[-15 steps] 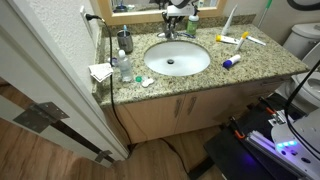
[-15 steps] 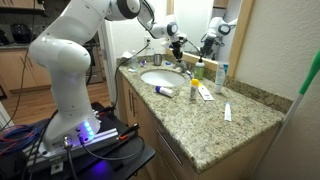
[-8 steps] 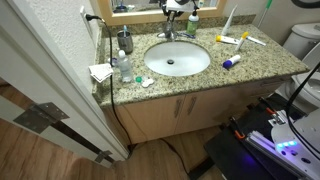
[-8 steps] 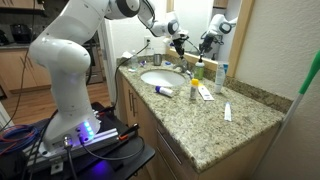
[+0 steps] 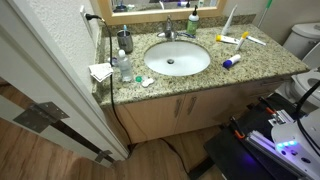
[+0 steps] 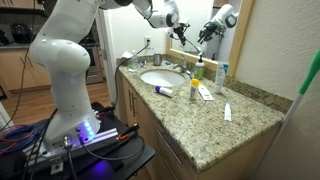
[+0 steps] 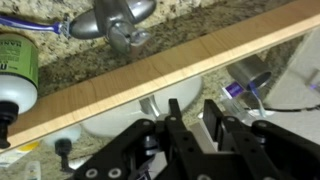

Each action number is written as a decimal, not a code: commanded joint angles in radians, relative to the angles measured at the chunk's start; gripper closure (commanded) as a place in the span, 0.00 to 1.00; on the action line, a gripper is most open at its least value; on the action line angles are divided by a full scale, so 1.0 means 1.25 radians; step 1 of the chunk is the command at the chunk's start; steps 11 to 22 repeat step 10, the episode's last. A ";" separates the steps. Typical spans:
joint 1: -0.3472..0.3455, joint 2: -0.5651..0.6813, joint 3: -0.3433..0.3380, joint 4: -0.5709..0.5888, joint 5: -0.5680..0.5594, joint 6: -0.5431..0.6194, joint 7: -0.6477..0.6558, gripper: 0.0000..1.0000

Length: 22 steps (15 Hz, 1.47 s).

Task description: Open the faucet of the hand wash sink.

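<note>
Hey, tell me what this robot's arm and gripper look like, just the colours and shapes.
The arm is glossy white, built of thick rounded segments. The gripper is matte black, with two narrow blocky fingers on angular linkages. A black cable can be seen on the arm.

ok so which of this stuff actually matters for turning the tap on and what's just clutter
For the job:
faucet
hand wash sink
gripper

Just lying about:
yellow-topped bottle
dark pump dispenser
tube
toilet
</note>
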 commanded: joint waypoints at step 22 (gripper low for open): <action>0.001 -0.233 0.038 -0.129 -0.017 -0.089 -0.073 0.04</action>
